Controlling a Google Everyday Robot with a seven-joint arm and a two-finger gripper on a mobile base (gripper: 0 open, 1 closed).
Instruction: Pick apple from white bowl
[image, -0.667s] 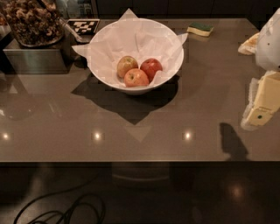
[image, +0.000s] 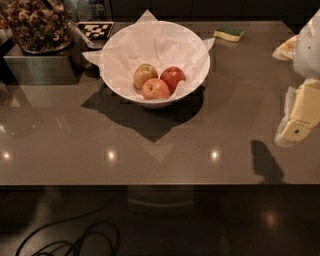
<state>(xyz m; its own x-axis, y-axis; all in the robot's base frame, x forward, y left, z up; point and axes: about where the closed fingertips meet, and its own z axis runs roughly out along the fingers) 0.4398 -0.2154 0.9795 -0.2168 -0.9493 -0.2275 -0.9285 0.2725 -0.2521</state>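
The white bowl (image: 120, 77), lined with crumpled white paper, sits at the back middle of the brown table. In it lie three apples. The pale yellow-green apple (image: 144, 75) with a dull red blush is at the left. A deep red apple (image: 173, 77) is at the right and an orange-red apple (image: 155, 89) is in front. My gripper (image: 296, 127) hangs at the right edge of the view, well right of the bowl and above the table, casting a shadow below it.
A metal tray with a bowl of brown dried items (image: 35, 22) stands at the back left. A black-and-white tag (image: 95, 30) lies left of the white bowl. A yellow-green sponge (image: 228, 33) lies at the back right. Cables (image: 70, 242) lie on the floor before the table edge.
The gripper at the right has not moved; the bowl and apples have not moved.
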